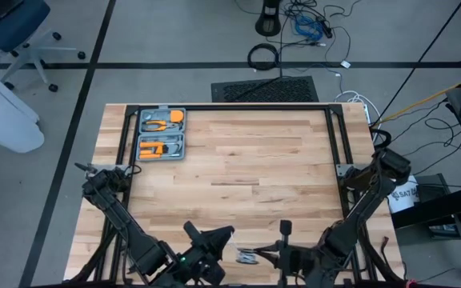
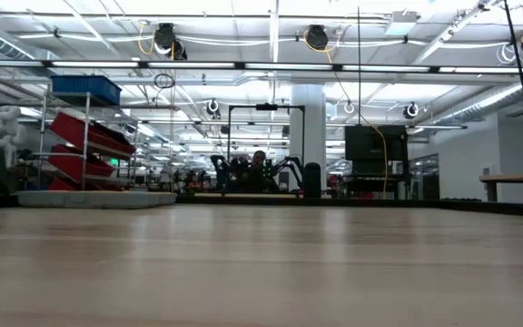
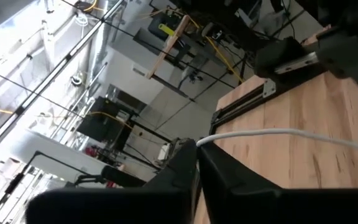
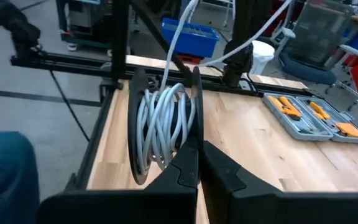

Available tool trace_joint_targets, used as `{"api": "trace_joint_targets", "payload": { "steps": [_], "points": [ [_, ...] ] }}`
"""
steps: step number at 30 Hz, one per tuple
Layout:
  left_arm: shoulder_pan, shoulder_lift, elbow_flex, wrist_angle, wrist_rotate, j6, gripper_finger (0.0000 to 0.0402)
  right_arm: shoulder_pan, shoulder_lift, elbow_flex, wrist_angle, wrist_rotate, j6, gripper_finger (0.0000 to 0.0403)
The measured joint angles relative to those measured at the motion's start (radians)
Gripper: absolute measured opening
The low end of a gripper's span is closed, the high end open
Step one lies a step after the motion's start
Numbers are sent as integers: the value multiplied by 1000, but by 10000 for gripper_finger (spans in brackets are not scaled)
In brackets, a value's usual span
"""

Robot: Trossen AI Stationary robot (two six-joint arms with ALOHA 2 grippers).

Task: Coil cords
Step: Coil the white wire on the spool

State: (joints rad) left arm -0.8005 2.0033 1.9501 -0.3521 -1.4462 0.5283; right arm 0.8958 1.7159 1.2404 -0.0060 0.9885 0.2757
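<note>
Judging by the turns on the reel (image 4: 163,127), well into the coiling but not finished. Many loops of white cord (image 4: 157,134) already packed between the two black flanges, bunched rather than neatly layered. Reel standing on edge right at the tips of the right gripper (image 4: 197,158), jaws closed and apparently pinching its lower rim; exact contact hidden behind the reel. From above, reel (image 1: 249,256) and right gripper (image 1: 264,257) well above the near edge of the surface (image 1: 238,160), about midway along it.

Left to do: a free length of cord rising off the reel toward the left arm, not yet wound. Left gripper (image 3: 196,149) close beside the reel at the same near edge, jaws drawn almost together with the cord (image 3: 278,132) emerging from between the tips, so read as a grip on the cord. Amount of loose cord beyond that grip impossible to tell, tail end out of sight.

Grey tool case (image 1: 162,134) with orange tools lying open at the far left corner, well apart from the work. Likely remaining: feeding the last stretch round the reel, tucking the end, setting the reel down.
</note>
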Motion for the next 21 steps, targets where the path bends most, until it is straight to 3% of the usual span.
{"api": "trace_joint_targets", "payload": {
  "steps": [3, 9, 16, 21],
  "points": [
    [-8, 0, -10, -3, -3, -18, 61, 16, -17, 0, -31, -30, 21, 0],
    [-11, 0, -10, 3, -24, -33, 127, 22, -76, 0, -116, -209, 130, 0],
    [7, 0, -10, 19, -18, -53, 136, 12, -97, 0, -135, -290, 161, 0],
    [12, 0, -10, 32, 55, -55, 136, -16, -96, 0, -135, -382, 141, 0]
  ]
}}
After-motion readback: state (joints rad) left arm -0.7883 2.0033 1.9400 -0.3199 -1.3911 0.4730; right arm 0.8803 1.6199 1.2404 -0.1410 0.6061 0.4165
